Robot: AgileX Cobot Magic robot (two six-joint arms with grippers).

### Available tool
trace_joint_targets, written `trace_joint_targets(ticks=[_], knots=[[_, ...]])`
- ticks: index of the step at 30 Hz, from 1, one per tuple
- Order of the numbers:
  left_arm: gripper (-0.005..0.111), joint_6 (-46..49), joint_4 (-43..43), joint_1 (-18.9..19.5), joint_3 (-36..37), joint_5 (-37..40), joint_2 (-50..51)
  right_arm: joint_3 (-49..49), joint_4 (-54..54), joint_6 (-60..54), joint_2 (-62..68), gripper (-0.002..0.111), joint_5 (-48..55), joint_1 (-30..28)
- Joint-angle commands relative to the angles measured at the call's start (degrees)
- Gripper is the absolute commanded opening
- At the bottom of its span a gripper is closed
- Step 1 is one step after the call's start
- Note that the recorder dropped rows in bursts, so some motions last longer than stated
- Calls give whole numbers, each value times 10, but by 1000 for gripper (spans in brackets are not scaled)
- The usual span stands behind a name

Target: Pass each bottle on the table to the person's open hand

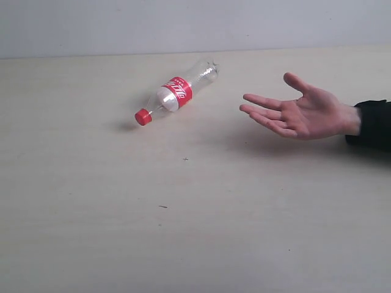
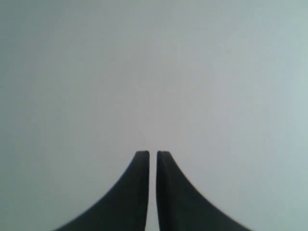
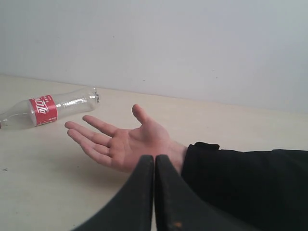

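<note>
One clear bottle with a red label and red cap [image 1: 176, 93] lies on its side on the table [image 1: 183, 213], cap toward the front left; the right wrist view shows this bottle [image 3: 45, 109] too. The other bottles are out of view. The person's open hand [image 1: 299, 113] hovers palm up to the right of it. Neither arm appears in the exterior view. My left gripper [image 2: 152, 153] is shut and faces only a blank grey wall. Just in front of the person's hand [image 3: 122, 142] and wrist, my right gripper [image 3: 154, 157] is also shut, holding nothing.
The person's black sleeve [image 1: 372, 122] enters from the right edge; in the right wrist view the sleeve [image 3: 240, 180] lies close beside my right gripper. A grey wall [image 1: 195, 24] stands behind the table's far edge.
</note>
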Motion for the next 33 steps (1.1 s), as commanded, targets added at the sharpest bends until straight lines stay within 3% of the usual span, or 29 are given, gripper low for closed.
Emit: trace_joint_targets(ticks=[1, 5, 10, 15, 22, 29, 33], knots=[[8, 27, -59, -3, -1, -26, -3, 2, 2, 3, -2, 1, -6, -2], [6, 64, -148, -3, -1, -42, 44, 2, 2, 3, -2, 1, -14, -2], [6, 84, -160, -3, -69, -39, 196, 2, 2, 3, -2, 1, -12, -2], [6, 70, -47, -3, -195, 28, 384, 2, 2, 3, -2, 1, -12, -2], [6, 37, 97, -4, -415, 196, 639, 2, 2, 3, -2, 1, -12, -2], [7, 99, 176, -4, -649, 484, 829, 2, 2, 3, -2, 1, -12, -2], [24, 142, 176, -16, -751, 616, 914, 2, 2, 3, -2, 1, -12, -2]])
